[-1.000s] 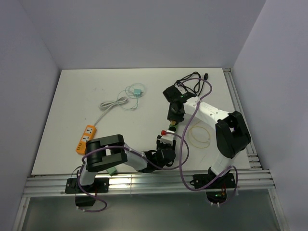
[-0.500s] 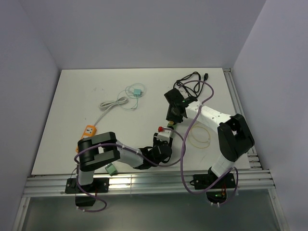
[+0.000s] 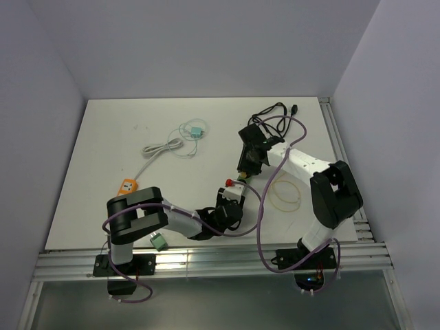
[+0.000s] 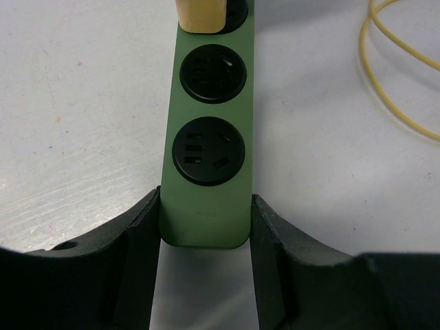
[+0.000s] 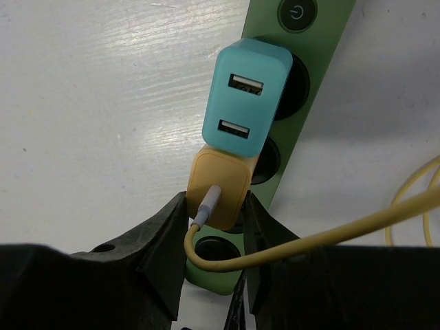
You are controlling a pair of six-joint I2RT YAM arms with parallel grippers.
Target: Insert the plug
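A green power strip [image 4: 206,103] lies on the white table between my two grippers. My left gripper [image 4: 205,206] is shut on the strip's near end, its fingers [image 4: 137,234] pressed against both sides. In the right wrist view the strip [image 5: 313,62] carries a cyan USB adapter [image 5: 247,100]. Right below the adapter sits a yellow plug [image 5: 220,185] over a socket. My right gripper [image 5: 215,203] is shut on the yellow plug. How deep the plug sits I cannot tell. Its yellow cable [image 5: 309,240] runs off to the right. In the top view the left gripper [image 3: 230,205] and right gripper [image 3: 247,161] face each other.
An orange power strip [image 3: 127,187] with a white cord [image 3: 161,148] lies at the left. A small cyan adapter with thin cable [image 3: 196,131] and a black cable [image 3: 275,113] lie at the back. The yellow cable loops [image 3: 285,192] beside the right arm. Metal rails [image 3: 344,165] edge the table's right side.
My left arm has swung its elbow left, and its gripper with the strip has shifted a little left and away. My right gripper has stayed nearly in place with the plug.
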